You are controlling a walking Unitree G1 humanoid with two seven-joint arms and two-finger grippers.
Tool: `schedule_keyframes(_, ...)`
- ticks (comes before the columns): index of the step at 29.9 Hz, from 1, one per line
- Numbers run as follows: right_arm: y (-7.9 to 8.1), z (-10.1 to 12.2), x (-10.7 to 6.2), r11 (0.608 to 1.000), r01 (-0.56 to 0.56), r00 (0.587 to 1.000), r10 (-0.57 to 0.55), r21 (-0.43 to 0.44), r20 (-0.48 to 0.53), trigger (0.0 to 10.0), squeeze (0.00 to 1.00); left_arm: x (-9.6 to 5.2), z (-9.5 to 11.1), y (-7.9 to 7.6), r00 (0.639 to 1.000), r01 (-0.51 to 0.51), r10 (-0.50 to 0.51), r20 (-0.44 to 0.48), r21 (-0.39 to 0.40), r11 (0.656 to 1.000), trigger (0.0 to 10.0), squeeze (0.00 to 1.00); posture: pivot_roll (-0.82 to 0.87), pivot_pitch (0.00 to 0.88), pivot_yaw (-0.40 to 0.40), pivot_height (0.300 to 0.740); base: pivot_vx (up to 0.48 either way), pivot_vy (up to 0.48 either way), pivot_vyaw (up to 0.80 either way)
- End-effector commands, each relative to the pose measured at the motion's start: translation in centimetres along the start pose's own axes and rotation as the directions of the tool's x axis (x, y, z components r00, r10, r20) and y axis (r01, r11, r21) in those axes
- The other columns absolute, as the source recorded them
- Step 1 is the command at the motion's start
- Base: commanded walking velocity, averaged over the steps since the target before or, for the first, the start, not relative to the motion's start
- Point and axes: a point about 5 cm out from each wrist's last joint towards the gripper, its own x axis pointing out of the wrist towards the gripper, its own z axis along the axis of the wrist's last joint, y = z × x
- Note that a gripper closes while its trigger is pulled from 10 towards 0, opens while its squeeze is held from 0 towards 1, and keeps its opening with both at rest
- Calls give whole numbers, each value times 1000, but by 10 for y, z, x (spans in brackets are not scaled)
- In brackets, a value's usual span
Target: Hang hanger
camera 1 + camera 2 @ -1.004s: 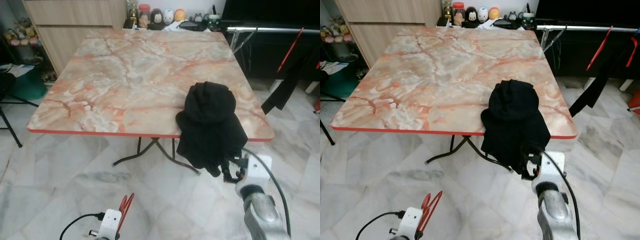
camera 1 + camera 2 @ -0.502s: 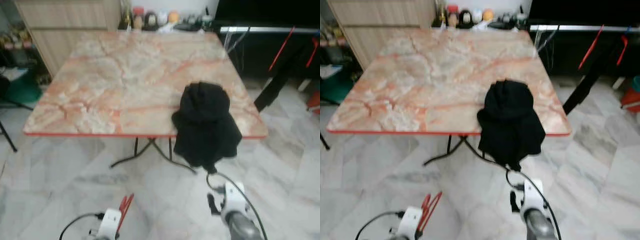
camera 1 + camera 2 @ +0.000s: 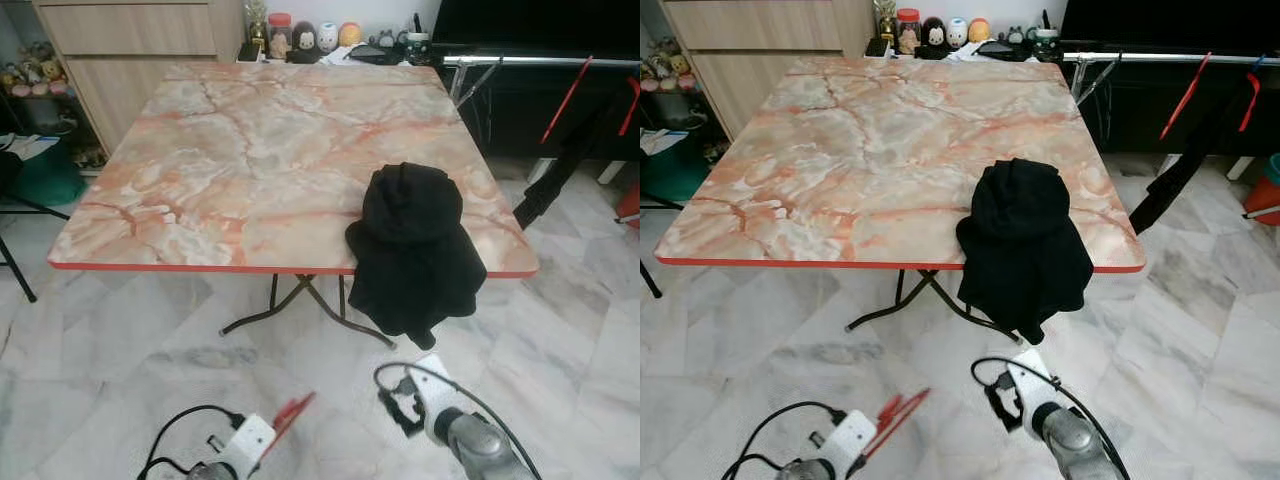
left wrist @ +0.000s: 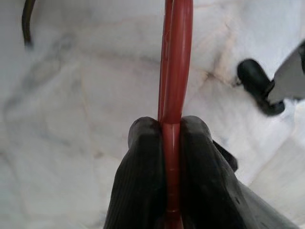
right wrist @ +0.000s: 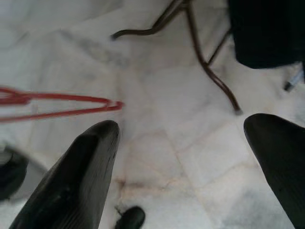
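Low at my side, my left gripper (image 4: 170,143) pinches the red hanger (image 4: 175,62); the rail (image 3: 1160,58), probably its destination, lies well ahead-right; my right gripper (image 5: 183,157) gapes empty.

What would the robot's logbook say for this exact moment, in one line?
left gripper: shut on red hanger, low over floor | right gripper: open, holding nothing | black garment: draped over marble table edge

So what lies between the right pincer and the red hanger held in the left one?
Only bare marble floor. The right wrist view shows the open right pincer aimed over it, the red hanger off to one side, gripped by the left pincer.
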Motion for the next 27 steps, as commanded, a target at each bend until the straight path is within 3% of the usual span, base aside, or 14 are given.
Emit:
schedule_keyframes(1,0,1,-3,997,-58,998,59,-54,12,10000,0,-1,-2,-1,1000,16,-15,-2,72,997,10000,0,44,60,-38,740,0,0,0)
schedule_keyframes(3,2,5,-5,991,-117,992,119,-67,38,10000,0,0,0,0,1000,19,-19,-1,151,988,10000,0,45,56,-37,740,0,0,0)
schedule_keyframes(4,2,5,-5,987,-136,989,140,-86,42,10000,0,-5,0,17,998,24,-34,60,163,986,10000,0,45,55,-36,740,0,0,0)
schedule_keyframes(5,3,5,-7,979,-159,985,166,-129,40,10000,0,-16,0,44,990,10,-37,137,189,982,10000,0,42,51,-35,740,0,0,0)
schedule_keyframes(6,2,5,-7,975,-167,984,175,-148,37,10000,0,-19,0,54,989,-18,-14,144,219,976,10000,0,42,51,-35,740,0,0,0)
schedule_keyframes(14,-2,6,-17,943,-262,960,276,-206,42,10000,0,-23,12,72,976,-58,19,217,173,983,10000,0,42,45,-37,740,0,0,0)
schedule_keyframes(16,-3,9,-19,930,-293,948,313,-221,60,10000,0,-25,22,74,962,-8,-52,267,217,976,10000,0,41,49,-37,740,0,0,0)
schedule_keyframes(20,0,10,-20,919,-338,930,359,-202,76,10000,0,-27,30,72,946,77,-160,281,285,955,10000,0,48,53,-40,740,0,0,0)
schedule_keyframes(21,3,8,-21,903,-376,916,396,-207,64,10000,0,-28,32,72,938,114,-212,275,333,936,10000,0,49,54,-39,740,0,0,0)
schedule_keyframes(24,6,5,-23,876,-423,897,442,-234,32,10000,0,-30,33,72,929,139,-250,273,369,919,10000,0,49,54,-39,740,0,0,0)
schedule_keyframes(25,9,2,-24,856,-462,879,477,-233,12,10000,0,-33,35,74,915,174,-300,270,408,896,10000,0,51,57,-39,740,0,0,0)
schedule_keyframes(27,9,3,-24,850,-471,873,488,-233,13,10000,0,-35,36,75,908,190,-326,264,434,881,10000,0,51,59,-39,740,0,0,0)
